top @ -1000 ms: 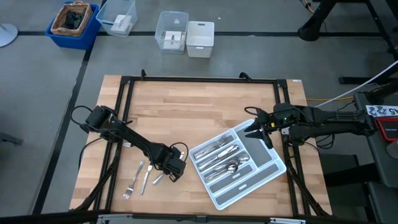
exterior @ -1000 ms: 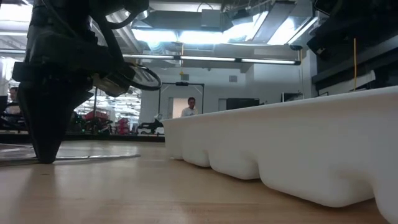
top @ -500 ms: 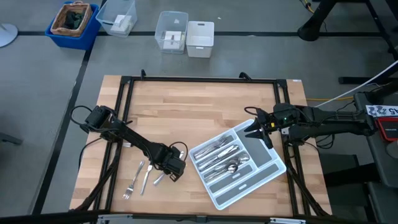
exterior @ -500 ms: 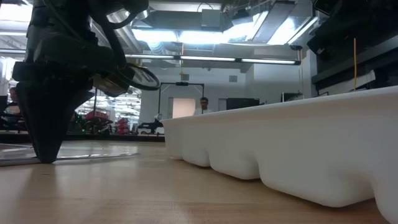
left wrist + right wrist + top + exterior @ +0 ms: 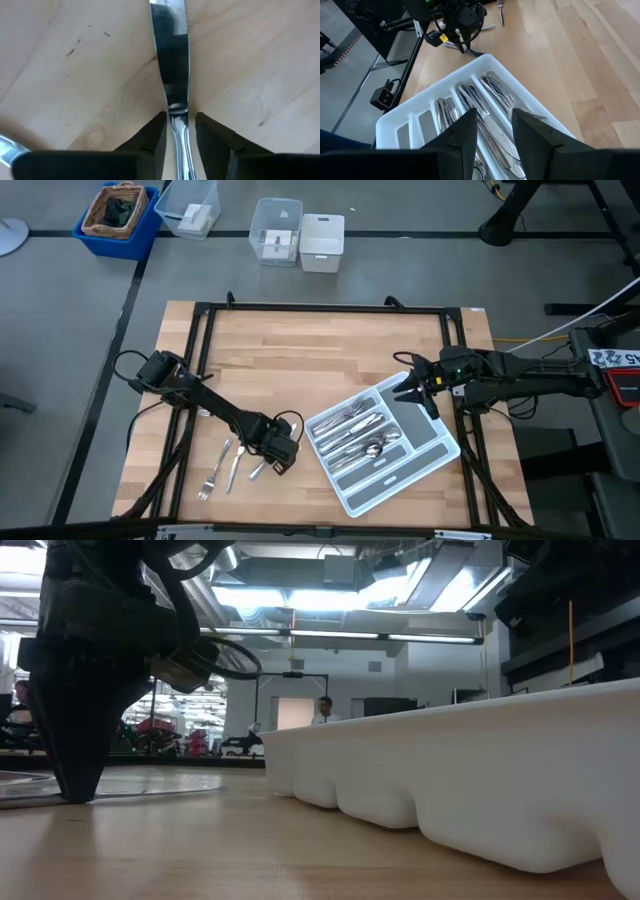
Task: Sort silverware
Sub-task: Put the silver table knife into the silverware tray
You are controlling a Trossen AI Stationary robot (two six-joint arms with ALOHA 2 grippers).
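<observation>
A table knife (image 5: 172, 65) lies flat on the wood, left of the light grey tray (image 5: 425, 455). My left gripper (image 5: 180, 120) points straight down over it, open. One finger stands on each side of the knife where the handle meets the blade, with a thin gap on both sides. In the high view this gripper (image 5: 278, 460) is near the tray's left corner, and the knife's end (image 5: 256, 470) pokes out beside it. Three more pieces of silverware (image 5: 222, 468) lie on the table to the left. Several pieces (image 5: 350, 430) lie in the tray's compartments. My right gripper (image 5: 492, 135) hangs open above the tray's far right end.
Black frame rails (image 5: 320, 308) run round the tabletop. Clear plastic boxes (image 5: 277, 230), a white box (image 5: 322, 242) and a blue bin (image 5: 118, 218) stand on the floor beyond the far edge. A person (image 5: 323, 710) stands far off in the room.
</observation>
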